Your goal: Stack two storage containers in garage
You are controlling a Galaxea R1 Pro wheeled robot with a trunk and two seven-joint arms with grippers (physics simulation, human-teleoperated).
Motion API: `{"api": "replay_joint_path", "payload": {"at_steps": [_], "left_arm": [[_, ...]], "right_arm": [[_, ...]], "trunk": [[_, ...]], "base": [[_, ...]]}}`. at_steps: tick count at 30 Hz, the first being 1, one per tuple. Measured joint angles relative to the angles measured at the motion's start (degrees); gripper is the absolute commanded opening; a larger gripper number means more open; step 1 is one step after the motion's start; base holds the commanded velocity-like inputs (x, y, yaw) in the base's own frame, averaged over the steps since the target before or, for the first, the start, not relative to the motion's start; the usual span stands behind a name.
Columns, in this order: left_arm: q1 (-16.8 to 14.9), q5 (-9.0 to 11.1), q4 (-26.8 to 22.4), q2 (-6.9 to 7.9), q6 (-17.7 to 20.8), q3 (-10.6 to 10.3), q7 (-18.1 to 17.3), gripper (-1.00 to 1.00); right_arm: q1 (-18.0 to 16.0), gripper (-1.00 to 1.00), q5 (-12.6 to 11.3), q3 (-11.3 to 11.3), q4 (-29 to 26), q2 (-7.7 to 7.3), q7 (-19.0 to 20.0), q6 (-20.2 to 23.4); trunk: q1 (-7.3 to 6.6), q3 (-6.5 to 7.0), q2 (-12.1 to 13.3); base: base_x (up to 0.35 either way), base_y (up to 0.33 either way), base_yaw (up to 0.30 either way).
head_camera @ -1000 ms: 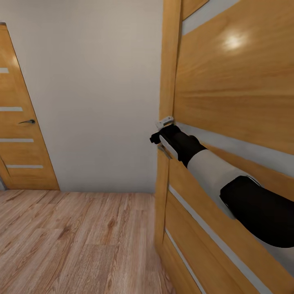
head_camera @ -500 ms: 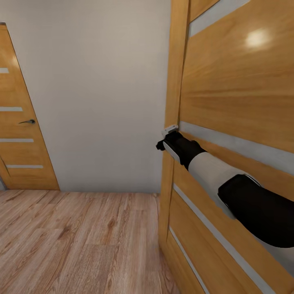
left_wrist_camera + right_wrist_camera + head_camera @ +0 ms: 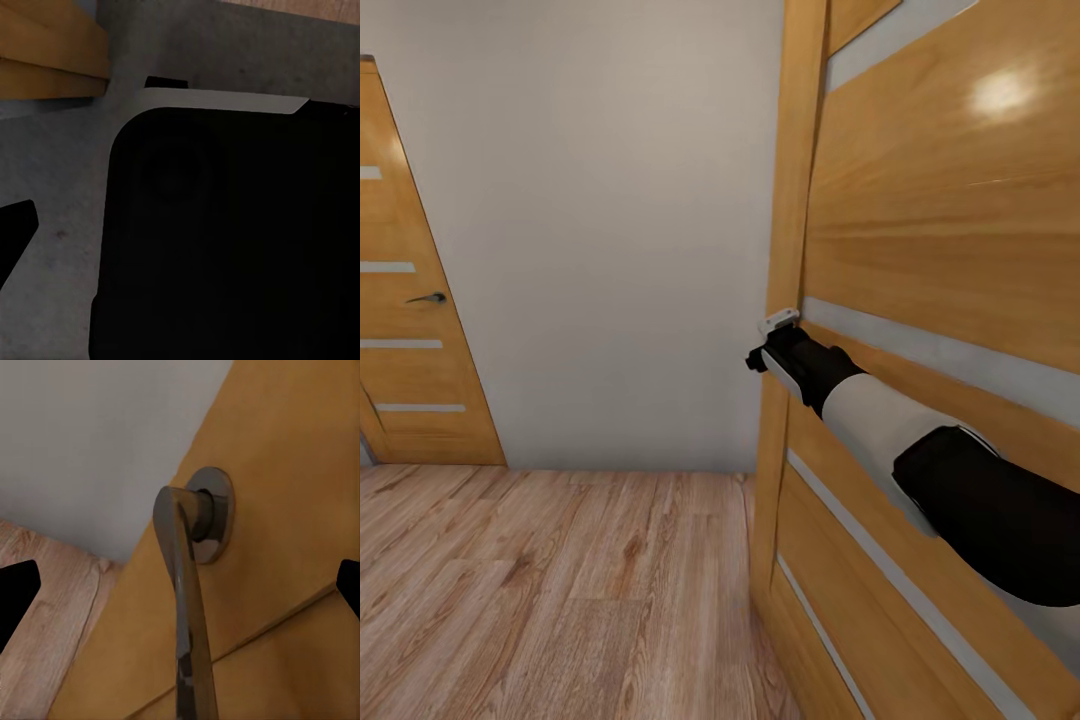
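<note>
The two storage containers are out of view. My right arm reaches forward to a tan wooden door [image 3: 940, 220] at the right, with the right gripper [image 3: 775, 335] at the door's edge. In the right wrist view the right gripper [image 3: 182, 592] is open, its two dark fingertips [image 3: 15, 600] standing far apart on either side of a bronze lever door handle [image 3: 184, 585]. They do not touch the handle. The left gripper's one visible fingertip [image 3: 15, 232] sits at the picture's edge beside a black part of the robot [image 3: 225, 247].
A cream wall [image 3: 610, 230] stands straight ahead. A second tan door [image 3: 410, 330] with a dark handle [image 3: 428, 297] is shut at the far left. Light wood-plank flooring [image 3: 560, 580] stretches between the doors and me.
The door's edge has swung a little to the right, and my right gripper has moved right with it. Most of this happened in the first half second. The left door and wall have not shifted.
</note>
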Motion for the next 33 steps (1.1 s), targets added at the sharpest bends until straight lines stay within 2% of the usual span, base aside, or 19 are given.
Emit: {"api": "replay_joint_path", "payload": {"at_steps": [10,19,26,33], "left_arm": [[0.0,0.0,0.0,0.01,0.0,0.0,0.0,1.0],[0.0,0.0,0.0,0.01,0.0,0.0,0.0,1.0],[0.0,0.0,0.0,0.01,-0.1,0.0,0.0,1.0],[0.0,0.0,0.0,0.01,-0.1,0.0,0.0,1.0]], "right_arm": [[0.0,1.0,0.2,0.0,0.1,-0.13,0.0,-0.1],[0.0,1.0,0.7,0.0,0.3,-2.18,-0.1,0.0],[0.0,1.0,0.1,-0.1,0.5,-4.14,0.0,-0.7],[0.0,1.0,0.4,0.0,0.5,-5.38,0.0,-0.8]], "trunk": [[0.0,0.0,0.0],[0.0,0.0,0.0],[0.0,0.0,0.0],[0.0,0.0,0.0]], "base": [[0.0,0.0,0.0],[0.0,0.0,0.0],[0.0,0.0,0.0],[0.0,0.0,0.0]]}}
